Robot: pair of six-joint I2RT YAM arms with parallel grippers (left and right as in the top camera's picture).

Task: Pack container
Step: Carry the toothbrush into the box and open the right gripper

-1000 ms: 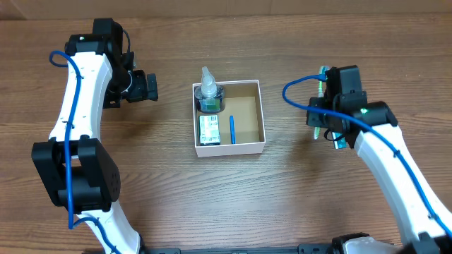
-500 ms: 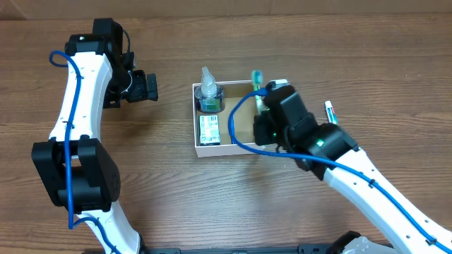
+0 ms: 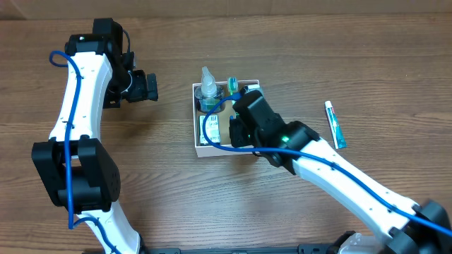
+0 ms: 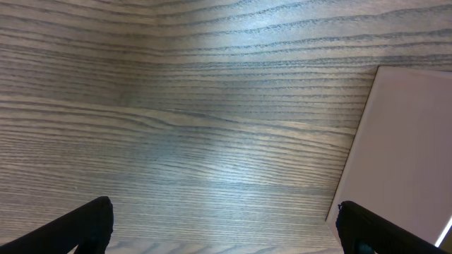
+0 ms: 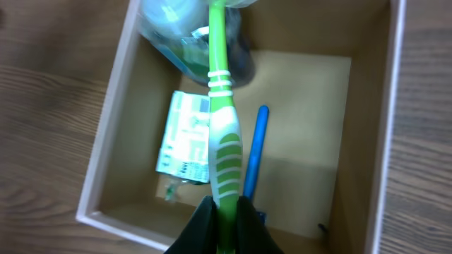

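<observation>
Container (image 5: 304, 127) sat mid-tabletop, directly below my right claw (image 5: 224, 212), which was pinching a green toothbrush (image 5: 224, 141) by its handle, brush's long axis running toward the far edge. My left claw (image 3: 150, 86), spread wide, was farther off leftward.

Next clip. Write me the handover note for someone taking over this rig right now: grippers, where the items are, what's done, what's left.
Left gripper: open, empty, over the table left of the container.
Right gripper: shut on the green toothbrush, held over the container with its head toward the bottle.
Done: the bottle, white sachet and blue stick are in the container.
Left: release the toothbrush inside, then probably pack the blue-and-white tube lying on the table to the container's right.
</observation>
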